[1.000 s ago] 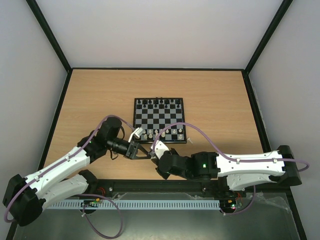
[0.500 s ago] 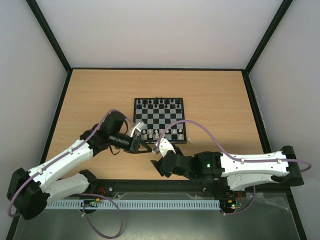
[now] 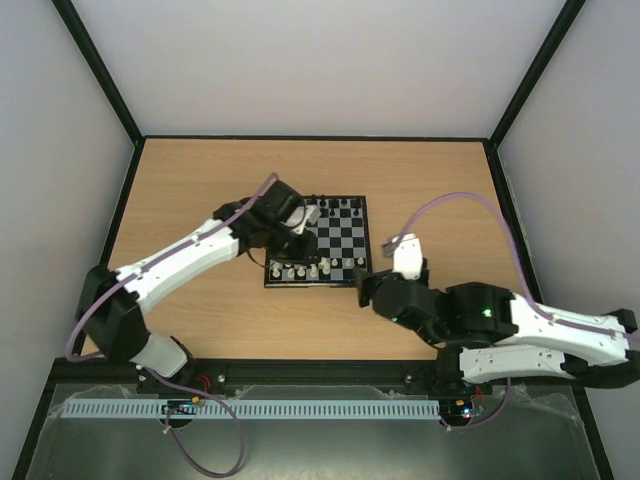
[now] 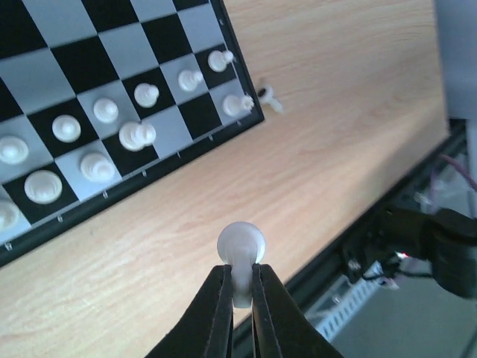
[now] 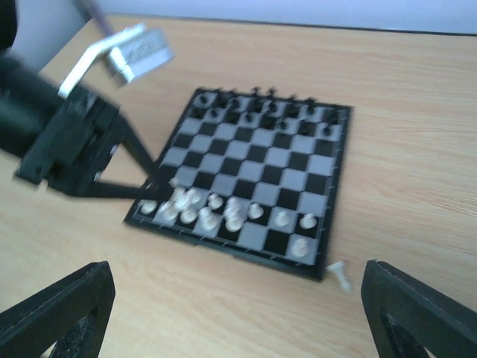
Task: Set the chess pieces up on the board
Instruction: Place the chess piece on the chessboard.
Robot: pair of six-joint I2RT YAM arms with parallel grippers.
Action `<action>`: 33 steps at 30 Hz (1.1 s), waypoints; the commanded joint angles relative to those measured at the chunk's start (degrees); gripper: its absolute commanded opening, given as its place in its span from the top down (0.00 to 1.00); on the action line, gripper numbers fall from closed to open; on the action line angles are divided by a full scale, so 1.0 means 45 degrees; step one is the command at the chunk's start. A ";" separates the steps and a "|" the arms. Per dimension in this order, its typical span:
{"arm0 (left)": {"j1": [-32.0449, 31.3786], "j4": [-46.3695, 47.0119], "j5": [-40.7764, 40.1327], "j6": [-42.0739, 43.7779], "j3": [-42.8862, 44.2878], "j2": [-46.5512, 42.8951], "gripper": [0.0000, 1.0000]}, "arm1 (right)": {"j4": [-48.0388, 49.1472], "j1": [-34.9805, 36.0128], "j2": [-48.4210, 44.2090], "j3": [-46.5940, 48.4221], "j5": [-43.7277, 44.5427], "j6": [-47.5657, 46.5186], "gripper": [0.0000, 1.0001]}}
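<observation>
Between the fingers [image 4: 218, 313] of our left gripper [image 4: 238, 282] we pinch 1 cream-white pawn [image 4: 241, 246]. The jaws are narrow and clamp its stem. Its long axis runs in line with the fingers, and its round base stands clear beyond the tips. Straight ahead of the tips lies only bare table [image 4: 335, 149], and the board [image 4: 179, 158] lies ahead and to the left of them, with its framed edge running slantwise across our path. Just inside that edge the white pieces [image 4: 106, 110] already stand in 2 rows, and 2 of them are crowded onto almost the same square. We judge that the coming move turns on swinging the pawn leftward and forward over that edge, then standing it base down on a free square without brushing its neighbours. Which square is meant we cannot tell. 1 loose piece [image 4: 268, 95] lies on its side just outside the board's corner, ahead and slightly right of the tips. The left gripper is clearly the nearer to the board. Our right gripper [image 5: 235, 268] is empty with its jaws spread wide, and it looks at the board from well back, off the near right corner. 1 second ago both grippers met tip to tip just off the board's near edge, with the right one nearly closed. Now the right has opened and pulled away to the right, and the left has carried the pawn up beside the board.
</observation>
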 commanded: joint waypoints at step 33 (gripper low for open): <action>-0.4029 -0.5188 -0.7962 -0.1107 0.8642 0.9355 0.92 | 0.0753 -0.7227 -0.1157 -0.1572 -0.4455 -0.2820 0.01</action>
